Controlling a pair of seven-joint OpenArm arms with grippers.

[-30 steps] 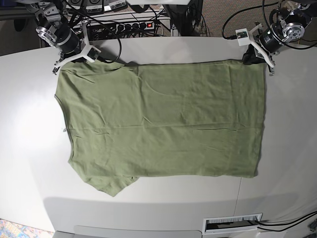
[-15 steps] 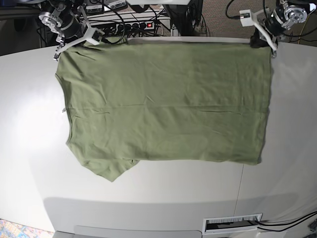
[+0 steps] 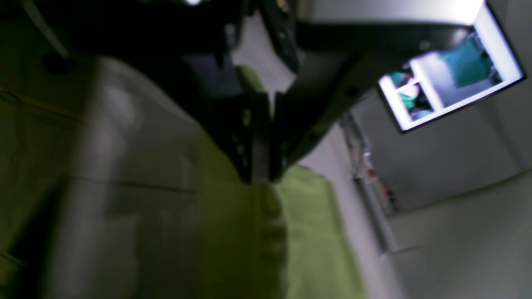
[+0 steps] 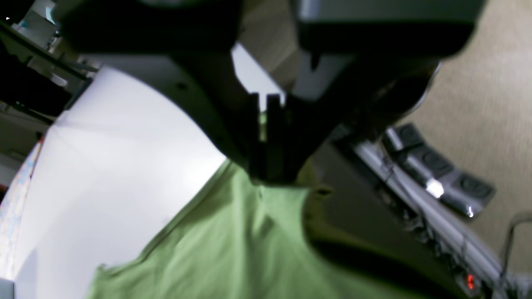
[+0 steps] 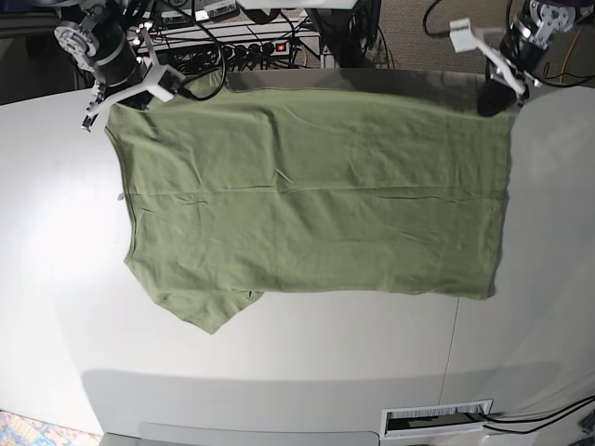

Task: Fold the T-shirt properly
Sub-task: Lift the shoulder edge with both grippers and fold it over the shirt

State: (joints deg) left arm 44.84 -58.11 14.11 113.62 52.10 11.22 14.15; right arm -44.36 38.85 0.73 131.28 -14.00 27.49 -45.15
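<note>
1. T-shirt (image 5: 311, 190) spread flat on white table (image 5: 56, 307), far edge lifted.
2. Left tool (image 5: 495, 96) pinching far right corner.
3. Right tool (image 5: 149, 88) pinching far left corner.

The table (image 5: 297, 372) is seen from overhead in the base view, looking straight down from well above. Each wrist view is taken close behind its jaws, aimed along them. The shirt (image 5: 307, 195) (image 3: 307, 232) (image 4: 232, 249) is shared by all three.
</note>
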